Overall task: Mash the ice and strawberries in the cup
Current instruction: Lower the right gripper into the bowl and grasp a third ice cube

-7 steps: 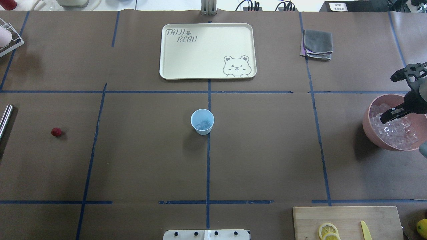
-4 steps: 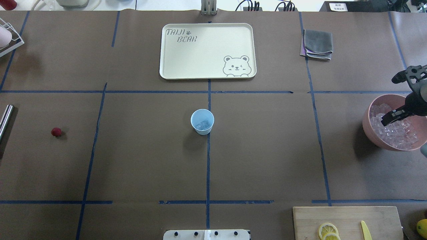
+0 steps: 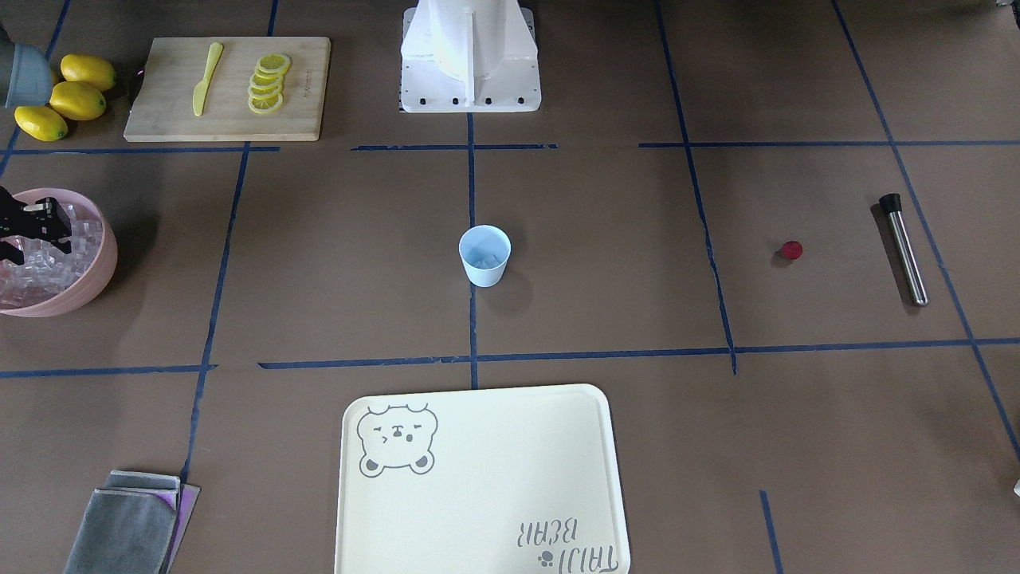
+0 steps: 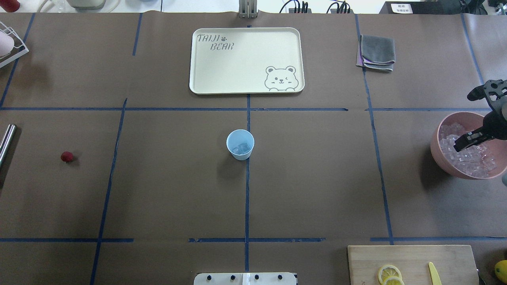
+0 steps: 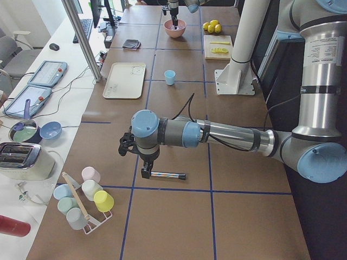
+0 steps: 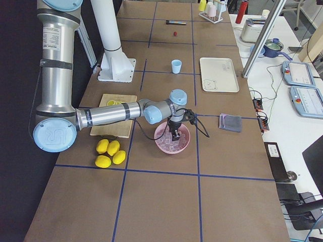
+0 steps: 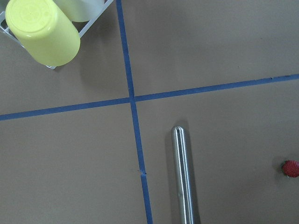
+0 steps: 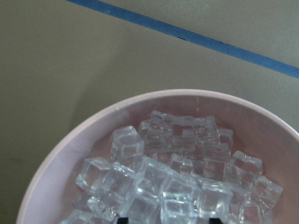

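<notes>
My right gripper (image 4: 461, 144), jaws apart, has drifted slightly rightward over the pink bowl (image 4: 434, 152). Ice (image 8: 177, 186) lies right beneath it, the cup (image 4: 240, 144) well off to my left.

Seen overhead: bear-print tray (image 4: 245, 59) at twelve o'clock, folded grey cloth (image 4: 377, 52) at one, pink bowl (image 4: 437, 156) at three, wooden cutting board (image 4: 412, 257) at five, steel rod (image 4: 6, 142) at nine.

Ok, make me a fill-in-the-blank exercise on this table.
The blue cup holds a few cubes of ____.
The right claw hangs open over the pink ____.
The lemon slices lie on a wooden ____.
The small red fruit lying on the table is a ____.
Missing words: ice, bowl, board, strawberry.
</notes>
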